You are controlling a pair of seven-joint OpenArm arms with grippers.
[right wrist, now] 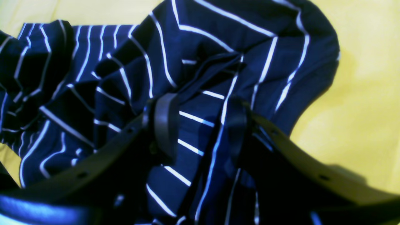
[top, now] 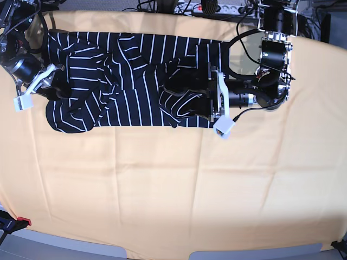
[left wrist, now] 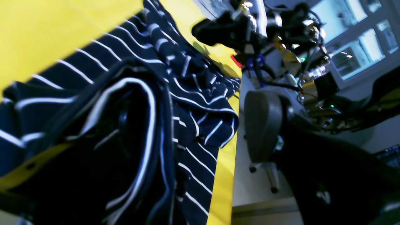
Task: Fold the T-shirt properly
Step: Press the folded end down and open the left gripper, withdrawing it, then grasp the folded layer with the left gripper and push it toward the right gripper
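Note:
The T-shirt (top: 130, 81), dark navy with thin white stripes, lies crumpled lengthwise across the far part of the yellow table (top: 162, 179). My right gripper (top: 54, 89) is at its left end. The right wrist view shows the right gripper (right wrist: 201, 125) part open, with a bunched fold of the T-shirt (right wrist: 193, 62) between both pads. My left gripper (top: 205, 100) lies at the shirt's right end. Up close, the left gripper (left wrist: 200, 115) stands wide open: the T-shirt (left wrist: 187, 78) is draped over one finger and the other grey pad (left wrist: 262, 125) is bare.
The table's far edge (left wrist: 226, 175) runs close beside the left gripper's bare pad, with floor and a wheeled stand (left wrist: 270, 178) beyond. Cables, a power strip (top: 217, 7) and electronics crowd the back edge. The left arm's body (top: 271, 59) lies on the table at the right.

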